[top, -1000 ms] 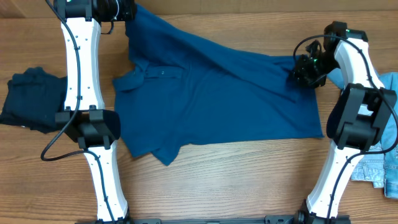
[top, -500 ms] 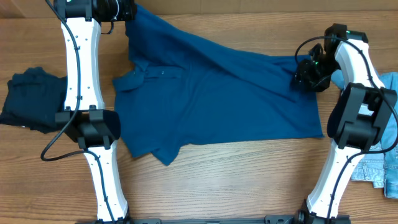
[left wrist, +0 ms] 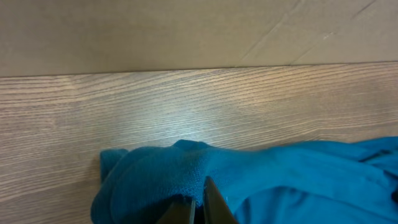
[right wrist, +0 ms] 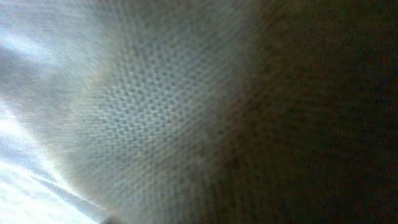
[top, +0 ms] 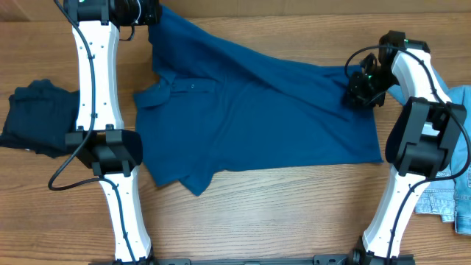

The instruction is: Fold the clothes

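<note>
A large mid-blue knit shirt [top: 257, 118] lies spread across the middle of the table, collar to the left. Its far left corner is drawn up to my left gripper [top: 151, 16], at the table's back edge. In the left wrist view that gripper [left wrist: 200, 208] is shut, with the blue fabric [left wrist: 280, 180] bunched round its tips. My right gripper [top: 362, 88] sits down on the shirt's right edge. Knit fabric [right wrist: 143, 112] pressed close fills the right wrist view, so the fingers are hidden.
A dark navy garment [top: 33, 118] lies crumpled at the left edge of the table. Pale blue frayed denim [top: 449, 199] lies at the right edge beside the right arm's base, and another pale blue piece [top: 462, 99] lies behind that arm.
The right gripper has shifted slightly over the shirt's right edge. The left arm and the shirt's lie have not changed.
</note>
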Controlling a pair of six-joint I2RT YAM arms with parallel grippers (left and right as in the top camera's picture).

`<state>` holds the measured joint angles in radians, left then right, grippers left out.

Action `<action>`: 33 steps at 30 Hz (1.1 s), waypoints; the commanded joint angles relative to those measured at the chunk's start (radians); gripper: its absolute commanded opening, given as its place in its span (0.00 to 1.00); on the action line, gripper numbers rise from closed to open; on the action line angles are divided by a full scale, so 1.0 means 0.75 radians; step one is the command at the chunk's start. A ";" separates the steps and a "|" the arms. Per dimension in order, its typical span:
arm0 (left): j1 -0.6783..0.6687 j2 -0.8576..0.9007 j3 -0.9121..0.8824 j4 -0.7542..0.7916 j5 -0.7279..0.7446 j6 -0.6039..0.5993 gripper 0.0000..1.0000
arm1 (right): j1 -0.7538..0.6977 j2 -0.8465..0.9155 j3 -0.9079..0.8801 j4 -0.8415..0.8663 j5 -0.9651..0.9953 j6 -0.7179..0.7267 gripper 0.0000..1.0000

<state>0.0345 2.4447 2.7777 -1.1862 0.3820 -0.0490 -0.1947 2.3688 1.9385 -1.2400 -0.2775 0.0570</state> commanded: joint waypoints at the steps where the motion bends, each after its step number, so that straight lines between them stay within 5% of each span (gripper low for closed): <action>1: -0.003 -0.021 0.019 0.000 0.006 0.027 0.04 | 0.005 0.010 -0.014 0.010 -0.032 -0.001 0.18; 6: -0.003 -0.023 0.019 -0.010 0.006 0.036 0.04 | 0.005 -0.113 0.058 -0.020 -0.032 -0.002 0.09; 13: -0.003 -0.029 0.020 -0.031 0.022 0.036 0.04 | 0.004 -0.481 0.070 -0.016 0.053 -0.002 0.12; 17: -0.003 -0.030 0.021 -0.030 0.041 0.037 0.04 | 0.004 -0.533 0.071 -0.004 0.094 -0.001 0.16; 22: -0.003 -0.034 0.021 -0.036 0.042 0.052 0.04 | 0.004 -0.533 0.070 0.056 -0.139 -0.155 0.05; 26: 0.000 -0.046 0.024 -0.048 0.045 0.068 0.04 | -0.004 -0.542 0.071 0.044 0.130 -0.020 0.04; 33: 0.042 -0.380 0.085 -0.083 -0.056 0.102 0.04 | -0.073 -0.873 0.072 0.062 0.132 -0.019 0.04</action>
<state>0.0467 2.3734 2.7800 -1.2427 0.3828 -0.0185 -0.2195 1.8870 1.9781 -1.2037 -0.2020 0.0326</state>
